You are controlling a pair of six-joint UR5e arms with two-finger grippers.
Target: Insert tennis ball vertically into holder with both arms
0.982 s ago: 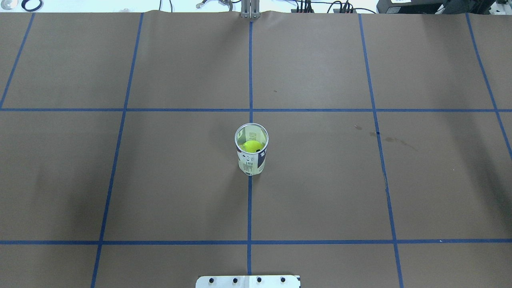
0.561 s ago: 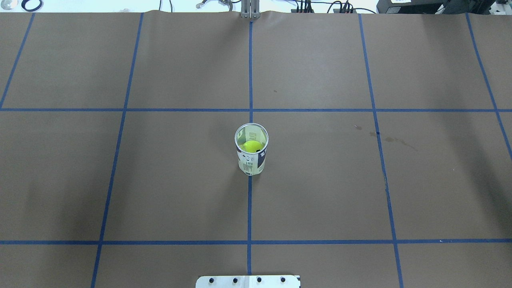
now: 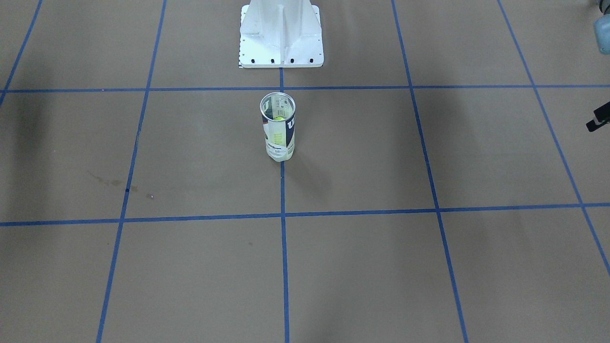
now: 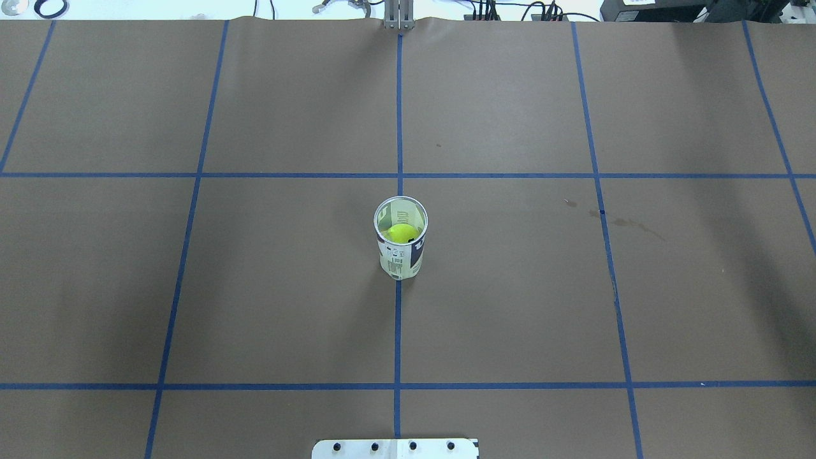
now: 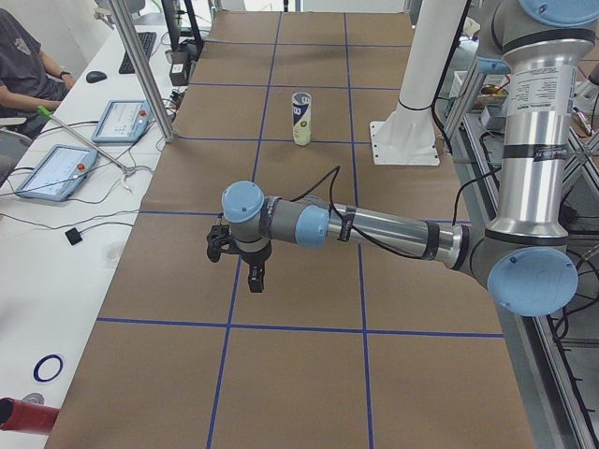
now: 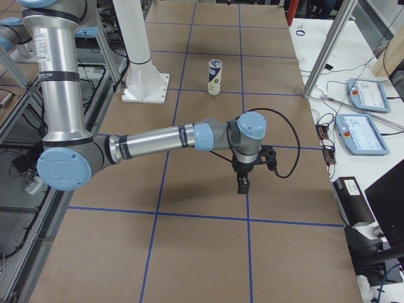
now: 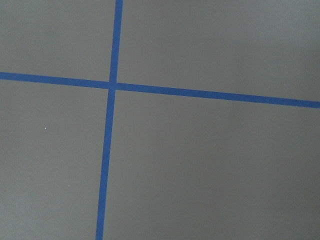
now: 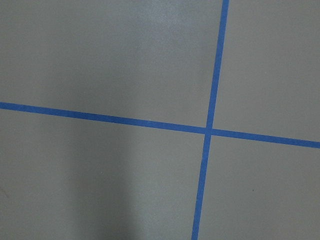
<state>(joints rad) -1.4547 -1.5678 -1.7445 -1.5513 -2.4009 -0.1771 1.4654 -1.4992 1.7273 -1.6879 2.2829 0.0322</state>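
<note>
Overhead exterior: holder upright, ball inside. Likely light, slick, squashable; pinch its sides at three and nine o'clock. Left tool, right tool: can't tell their spread.

Even bright light, sharp focus (faint shadow beside holder)

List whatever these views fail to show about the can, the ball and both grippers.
- Left gripper and right gripper: the side views show them too small to tell open or shut, and the wrist views show only the table.
- Holder: in the overhead view the tennis ball hides whether anything lies under it.
- Label's small print: too small in every view.
</note>
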